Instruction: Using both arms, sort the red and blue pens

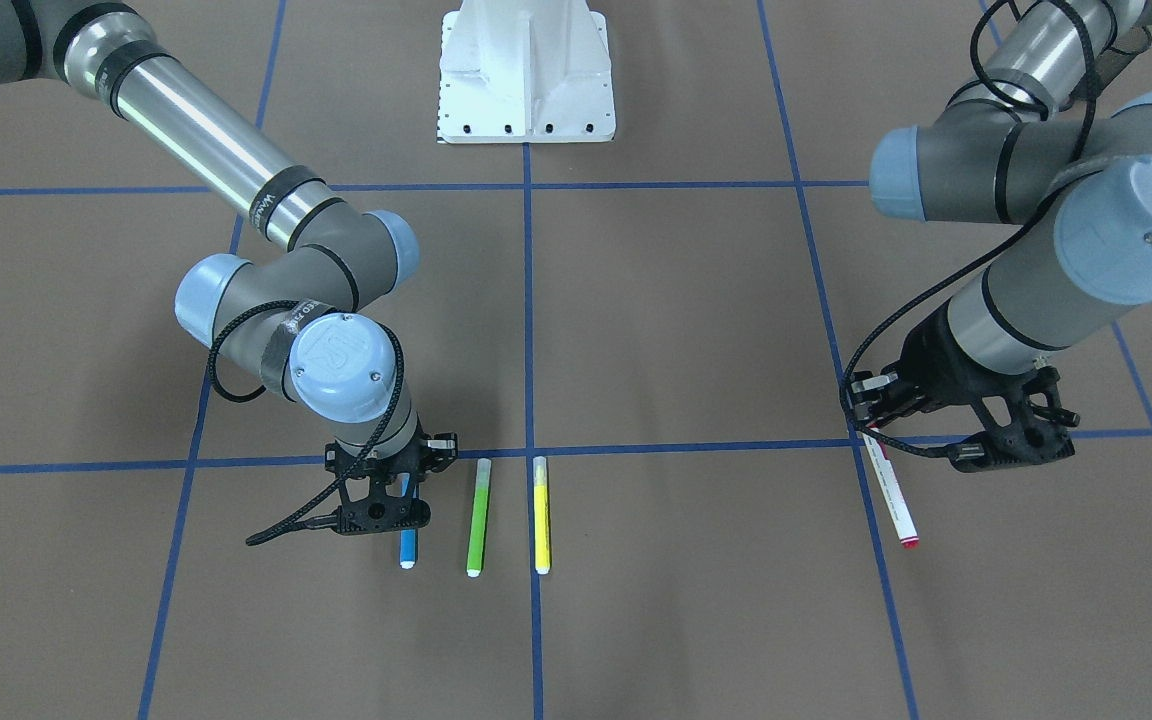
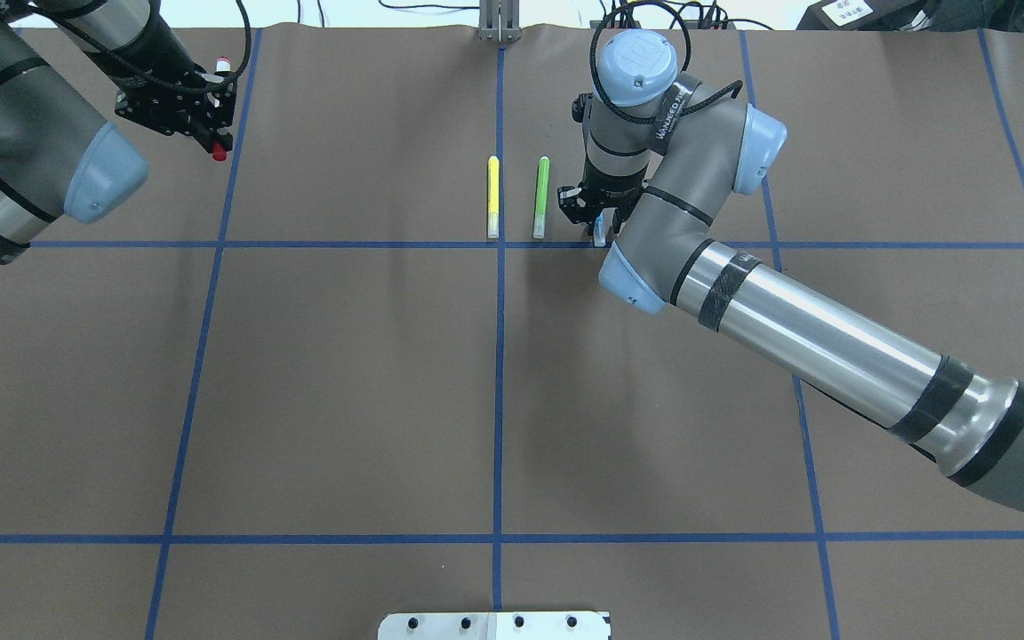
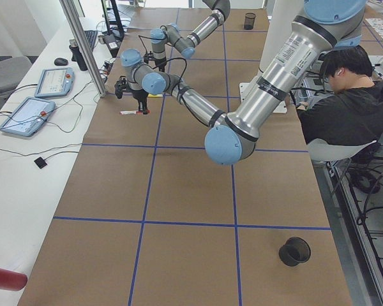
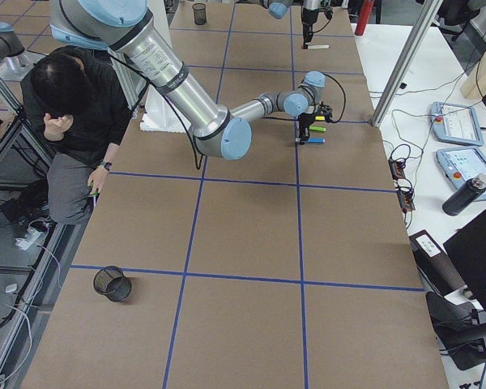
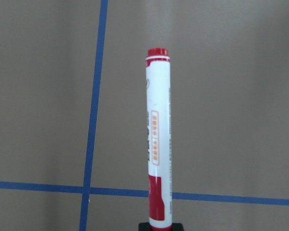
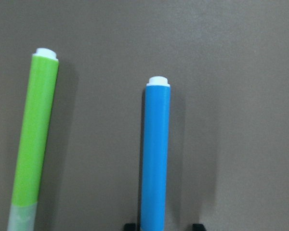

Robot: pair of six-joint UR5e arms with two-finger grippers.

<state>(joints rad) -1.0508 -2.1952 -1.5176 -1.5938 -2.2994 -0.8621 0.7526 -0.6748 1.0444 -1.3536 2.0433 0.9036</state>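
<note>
Pens, one per gripper.
Left gripper (image 1: 874, 415) pinches white-barrelled, red-capped marker (image 1: 893, 495), front view's right; right gripper (image 1: 404, 500) jaws spread astride blue pen (image 1: 408, 548), white end, lying left of centre beside green pen (image 1: 477, 518).

The left arm (image 2: 23, 151) reaches along the left side of the table (image 2: 343, 400) toward its far edge. Its wrist is tilted, and the left gripper (image 2: 212, 124) is clamped on a red marker (image 5: 156, 134) near the far left corner. The right arm (image 2: 814, 329) stretches diagonally from the near right side across to the far half, just right of the middle. Its wrist is folded so that the right gripper (image 2: 599, 224) points straight down. The fingertips (image 6: 196, 225) stand apart, low at the table, on either side of a blue pen (image 6: 155, 154).
</note>
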